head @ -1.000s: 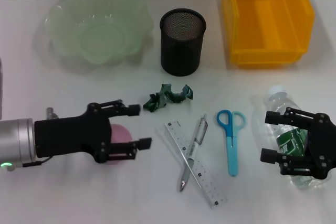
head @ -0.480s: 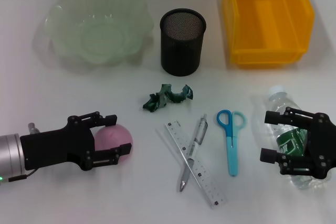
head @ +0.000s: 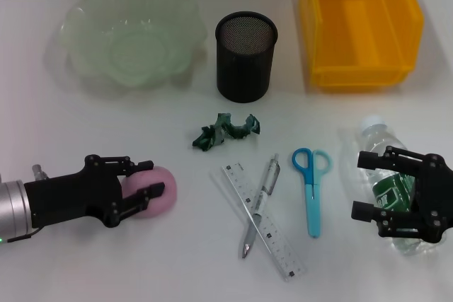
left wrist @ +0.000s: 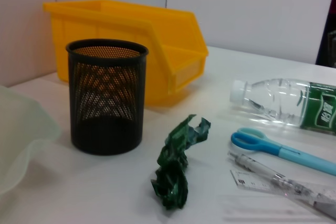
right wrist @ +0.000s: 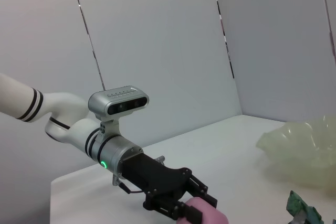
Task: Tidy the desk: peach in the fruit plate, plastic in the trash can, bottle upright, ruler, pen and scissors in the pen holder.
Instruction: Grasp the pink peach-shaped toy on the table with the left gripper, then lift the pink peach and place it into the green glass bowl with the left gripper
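My left gripper (head: 141,180) has its fingers closed around the pink peach (head: 157,190) on the table, with the empty fruit plate (head: 127,33) well beyond it. My right gripper (head: 368,185) hovers above the lying bottle (head: 388,185) with fingers spread, not yet clamped. Nothing looks done to me: crumpled plastic (head: 226,131), ruler (head: 263,221), pen (head: 260,204) and scissors (head: 312,189) lie between the grippers, short of the pen holder (head: 245,56) and yellow trash can (head: 359,25)

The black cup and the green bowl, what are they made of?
The cup looks like metal mesh painted matte black: tiny holes cover its wall, and the yellow bin shows through it. The bowl seems to be frosted, pale green plastic or maybe glass: it is see-through with a wavy rim. I cannot tell which.
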Robot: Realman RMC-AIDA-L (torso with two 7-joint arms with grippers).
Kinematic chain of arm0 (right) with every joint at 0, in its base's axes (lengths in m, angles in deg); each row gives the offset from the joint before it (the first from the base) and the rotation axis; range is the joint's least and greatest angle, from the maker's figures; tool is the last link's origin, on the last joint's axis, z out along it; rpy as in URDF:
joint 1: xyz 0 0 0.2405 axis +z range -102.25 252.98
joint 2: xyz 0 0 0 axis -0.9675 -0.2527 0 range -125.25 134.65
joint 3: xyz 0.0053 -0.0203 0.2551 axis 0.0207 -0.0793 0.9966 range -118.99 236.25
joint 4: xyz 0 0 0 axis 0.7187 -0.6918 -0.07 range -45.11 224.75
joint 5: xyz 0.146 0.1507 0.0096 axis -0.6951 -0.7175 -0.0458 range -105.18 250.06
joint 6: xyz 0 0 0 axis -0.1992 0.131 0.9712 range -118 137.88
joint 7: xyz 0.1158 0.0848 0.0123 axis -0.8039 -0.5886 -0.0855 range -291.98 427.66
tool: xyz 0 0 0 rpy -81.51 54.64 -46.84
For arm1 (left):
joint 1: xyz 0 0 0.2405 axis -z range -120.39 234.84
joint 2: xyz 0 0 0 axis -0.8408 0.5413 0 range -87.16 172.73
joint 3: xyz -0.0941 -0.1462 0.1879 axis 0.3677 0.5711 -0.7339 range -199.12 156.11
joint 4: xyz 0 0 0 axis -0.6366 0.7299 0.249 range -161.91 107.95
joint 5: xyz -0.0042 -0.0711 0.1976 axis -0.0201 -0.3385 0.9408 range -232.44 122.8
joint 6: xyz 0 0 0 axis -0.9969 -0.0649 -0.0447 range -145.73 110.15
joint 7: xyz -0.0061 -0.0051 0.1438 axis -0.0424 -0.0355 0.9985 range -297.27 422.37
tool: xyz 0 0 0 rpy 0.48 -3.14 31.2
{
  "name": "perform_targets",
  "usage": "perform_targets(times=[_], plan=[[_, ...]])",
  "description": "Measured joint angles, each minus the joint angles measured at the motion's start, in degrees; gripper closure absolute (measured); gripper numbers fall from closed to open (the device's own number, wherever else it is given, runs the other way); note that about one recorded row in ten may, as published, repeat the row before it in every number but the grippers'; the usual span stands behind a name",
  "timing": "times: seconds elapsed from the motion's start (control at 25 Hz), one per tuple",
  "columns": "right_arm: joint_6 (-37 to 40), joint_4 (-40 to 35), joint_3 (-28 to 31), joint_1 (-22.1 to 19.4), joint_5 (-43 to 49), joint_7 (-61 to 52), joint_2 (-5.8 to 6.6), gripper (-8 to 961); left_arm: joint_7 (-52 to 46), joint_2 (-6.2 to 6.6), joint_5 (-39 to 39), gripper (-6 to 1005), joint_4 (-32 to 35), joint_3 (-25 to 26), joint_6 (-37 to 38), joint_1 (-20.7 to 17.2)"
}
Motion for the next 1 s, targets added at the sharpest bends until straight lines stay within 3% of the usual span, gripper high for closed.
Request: perform_targets(times=[0.28,0.48,0.64,0.76,0.8,0.92,1.0], plan=[[0.48,0.0,0.39,-0.02,0.0,-0.15,0.0,132,-0.02,-0.1,-1.76,716,0.04,0.27,0.79,0.06],[0.58,0.0,0.42,0.2,0.0,-0.25,0.0,132,0.12,-0.11,-4.82,813,0.57,0.36,2.61,0.47],[0.6,0.0,0.5,0.3,0.0,-0.28,0.0,133,0.67,-0.34,-15.35,858,-0.14,0.55,3.39,1.22],[0.6,0.0,0.35,0.49,0.0,-0.3,-0.02,133,2.39,-0.5,-25.15,883,-3.25,0.89,0.44,4.15],[0.6,0.0,0.25,0.54,0.0,-0.31,-0.05,133,2.39,-0.5,-25.15,892,-3.25,0.89,0.44,4.15],[0.61,0.0,0.19,0.66,0.0,-0.32,-0.08,133,4.15,-0.49,-36.23,917,-7.02,1.67,-10.51,9.17],[0.68,0.01,0.21,0.79,0.0,-0.32,-0.14,133,4.15,-0.49,-36.23,923,-7.02,1.67,-10.51,9.17]])
